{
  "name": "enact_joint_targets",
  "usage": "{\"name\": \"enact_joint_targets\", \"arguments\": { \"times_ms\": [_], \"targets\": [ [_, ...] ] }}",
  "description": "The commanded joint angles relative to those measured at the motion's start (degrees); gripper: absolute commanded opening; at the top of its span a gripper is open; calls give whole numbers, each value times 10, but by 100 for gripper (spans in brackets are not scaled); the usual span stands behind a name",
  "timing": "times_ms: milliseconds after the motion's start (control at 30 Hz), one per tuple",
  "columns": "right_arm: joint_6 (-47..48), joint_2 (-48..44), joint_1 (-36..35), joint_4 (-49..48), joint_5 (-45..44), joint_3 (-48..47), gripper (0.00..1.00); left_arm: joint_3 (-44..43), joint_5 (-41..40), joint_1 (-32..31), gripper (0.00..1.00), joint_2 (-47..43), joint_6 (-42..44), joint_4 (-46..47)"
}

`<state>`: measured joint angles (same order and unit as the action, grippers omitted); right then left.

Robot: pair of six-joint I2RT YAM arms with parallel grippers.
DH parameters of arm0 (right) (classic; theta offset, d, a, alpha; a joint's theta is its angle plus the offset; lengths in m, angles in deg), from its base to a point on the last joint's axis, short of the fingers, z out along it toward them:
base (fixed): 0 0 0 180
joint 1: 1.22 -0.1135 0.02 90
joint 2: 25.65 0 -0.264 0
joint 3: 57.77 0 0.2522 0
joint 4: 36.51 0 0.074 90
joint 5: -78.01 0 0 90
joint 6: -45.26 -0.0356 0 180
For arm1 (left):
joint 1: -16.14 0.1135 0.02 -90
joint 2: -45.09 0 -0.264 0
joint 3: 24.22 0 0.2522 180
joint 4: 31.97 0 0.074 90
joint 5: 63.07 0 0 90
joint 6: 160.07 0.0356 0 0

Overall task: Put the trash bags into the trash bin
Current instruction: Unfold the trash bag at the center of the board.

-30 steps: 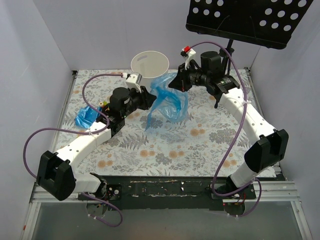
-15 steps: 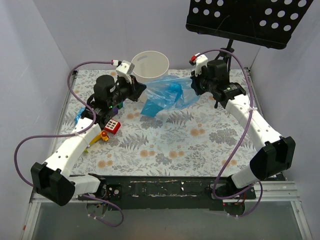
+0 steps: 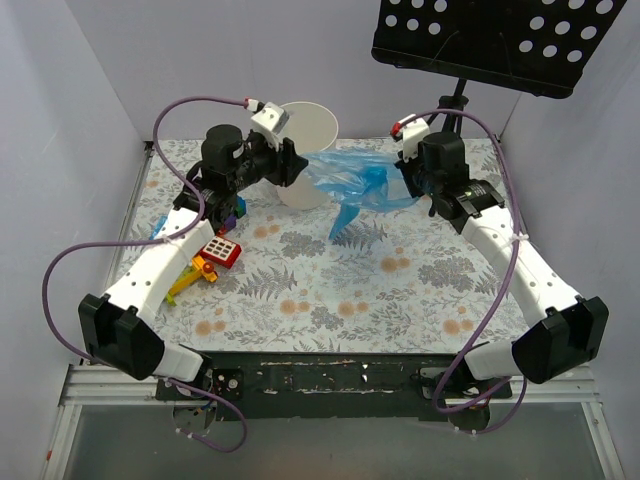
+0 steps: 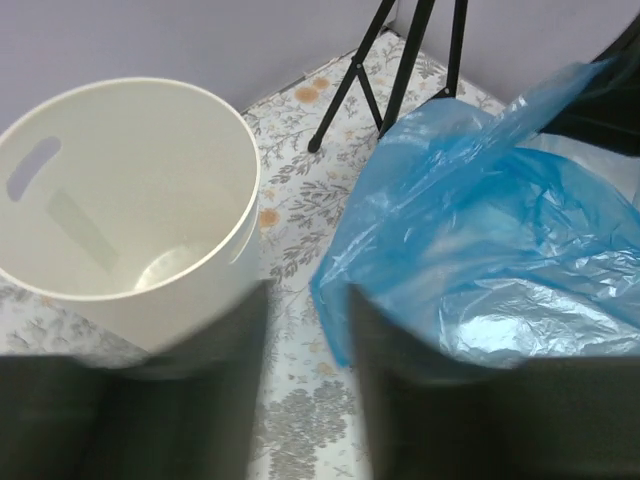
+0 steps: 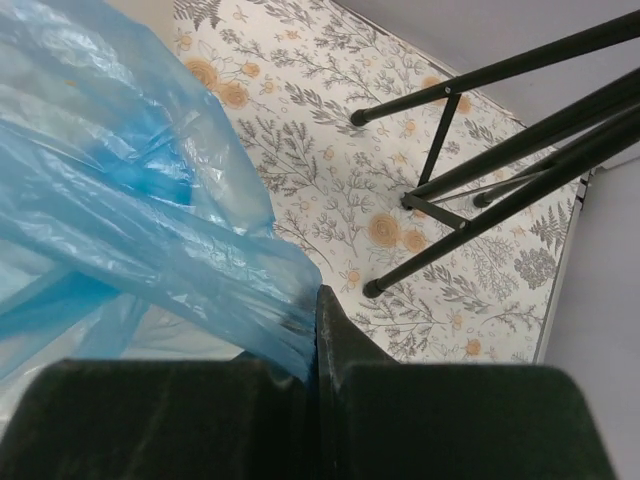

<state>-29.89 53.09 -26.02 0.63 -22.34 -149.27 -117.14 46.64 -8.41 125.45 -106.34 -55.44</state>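
Note:
A translucent blue trash bag (image 3: 355, 182) hangs spread out between my two grippers, just right of the cream-white trash bin (image 3: 318, 125). My right gripper (image 3: 405, 168) is shut on one corner of the trash bag (image 5: 150, 210), the film pinched between its jaws (image 5: 315, 300). My left gripper (image 3: 290, 163) hovers in the air, clear of the bin. In the left wrist view it (image 4: 308, 300) is open by a narrow gap with tablecloth showing through. The bag's edge (image 4: 480, 250) hangs beyond its right finger. The bin (image 4: 120, 190) is empty inside. A second crumpled blue bag (image 3: 158, 235) peeks from behind my left arm.
A black perforated music stand (image 3: 480, 40) stands at the back right, its tripod legs (image 5: 440, 150) spread on the floral tablecloth. Small coloured toy blocks (image 3: 220, 250) and a yellow piece (image 3: 188, 278) lie by my left arm. Grey walls enclose the table.
My left gripper has risen and moved slightly toward the back, closed, then parted slightly. The bag now stretches higher from the right gripper toward the bin. The right arm shifted slightly right.

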Motion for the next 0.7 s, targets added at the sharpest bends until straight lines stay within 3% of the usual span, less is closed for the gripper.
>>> {"name": "enact_joint_targets", "arguments": {
  "times_ms": [0, 67, 167, 333, 667],
  "targets": [
    [-11, -24, 9, -15, -8, 0, 1, -16, -11, 6, 71, -20, -33, -10],
    [-27, -26, 9, -13, 18, -5, 1, 7, 10, 9, 86, -38, -118, 2],
    [-48, -19, 8, -5, 35, -22, 1, 71, 48, 11, 98, -75, -261, 36],
    [-66, 4, 9, 13, 34, -69, 1, 168, 80, 2, 98, -106, -352, 59],
    [-83, 56, 9, 54, 79, -147, 1, 297, 94, -43, 98, -14, -468, 329]
  ]
}}
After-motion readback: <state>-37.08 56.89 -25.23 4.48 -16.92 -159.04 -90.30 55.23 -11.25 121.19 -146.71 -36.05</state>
